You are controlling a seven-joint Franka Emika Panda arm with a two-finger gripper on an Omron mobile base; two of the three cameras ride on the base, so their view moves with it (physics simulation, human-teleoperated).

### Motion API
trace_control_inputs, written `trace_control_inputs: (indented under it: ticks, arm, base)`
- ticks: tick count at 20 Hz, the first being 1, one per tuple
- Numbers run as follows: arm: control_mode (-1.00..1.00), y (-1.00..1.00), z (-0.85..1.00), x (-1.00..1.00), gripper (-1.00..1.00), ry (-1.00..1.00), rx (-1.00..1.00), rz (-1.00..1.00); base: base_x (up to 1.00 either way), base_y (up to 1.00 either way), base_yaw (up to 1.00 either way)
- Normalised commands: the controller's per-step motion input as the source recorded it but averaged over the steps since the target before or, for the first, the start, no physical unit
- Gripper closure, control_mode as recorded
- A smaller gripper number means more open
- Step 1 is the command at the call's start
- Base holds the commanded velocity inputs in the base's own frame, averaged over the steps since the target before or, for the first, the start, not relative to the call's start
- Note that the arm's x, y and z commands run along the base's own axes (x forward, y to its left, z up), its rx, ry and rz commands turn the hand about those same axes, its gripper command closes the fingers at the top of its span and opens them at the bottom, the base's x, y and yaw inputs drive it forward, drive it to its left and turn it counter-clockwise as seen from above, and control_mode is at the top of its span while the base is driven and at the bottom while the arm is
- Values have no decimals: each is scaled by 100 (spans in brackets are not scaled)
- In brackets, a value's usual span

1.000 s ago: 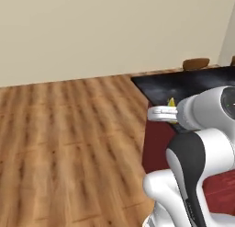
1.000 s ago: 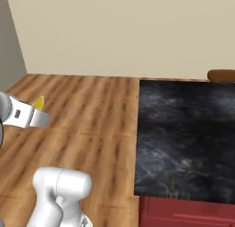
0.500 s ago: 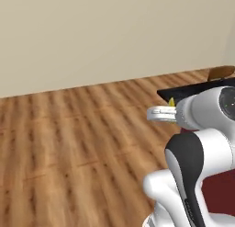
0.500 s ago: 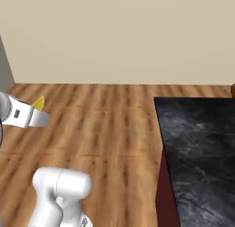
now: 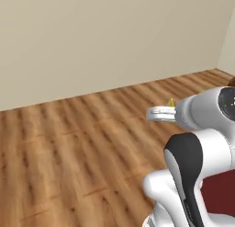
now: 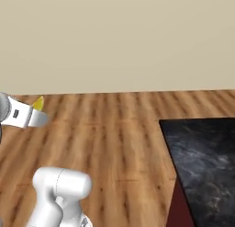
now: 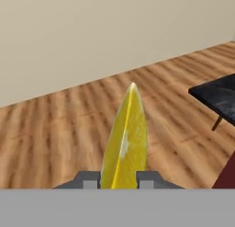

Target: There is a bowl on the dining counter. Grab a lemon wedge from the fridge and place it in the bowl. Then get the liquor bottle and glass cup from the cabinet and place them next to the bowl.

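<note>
My gripper (image 7: pixel 119 180) is shut on the lemon wedge (image 7: pixel 126 139), a bright yellow sliver standing up between the two dark fingertips. From the base cameras the lemon wedge (image 6: pixel 38 102) pokes up from the white gripper (image 6: pixel 40 116), held in the air over the wooden floor. The wedge's tip (image 5: pixel 171 102) also peeks above the gripper (image 5: pixel 158 113) in the left base view. A corner of the black marbled dining counter (image 6: pixel 206 152) lies at the lower right, and its edge (image 7: pixel 218 95) sits off to the right of the wedge. The bowl, fridge, cabinet, liquor bottle and glass cup are out of view.
Wooden floor (image 5: pixel 69 143) stretches ahead to a plain beige wall (image 6: pixel 114 37). The counter's red base (image 6: pixel 176 207) drops from its near corner. Open floor lies to the left and in front.
The whole picture has swept sideways as the base turned, so the counter slid to the right in both base views. The wedge stays in the gripper, unchanged.
</note>
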Motion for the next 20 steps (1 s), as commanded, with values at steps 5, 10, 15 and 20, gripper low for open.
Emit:
trace_control_inputs:
  ticks: [5,10,15,20]
  arm:
    - [100,0,0,0,100,0,0,0]
    - [100,0,0,0,100,0,0,0]
    - [100,0,0,0,100,0,0,0]
    - [100,0,0,0,100,0,0,0]
  base:
    - [100,42,-29]
    - [100,40,-34]
    - [98,40,-38]
    - [94,43,-41]
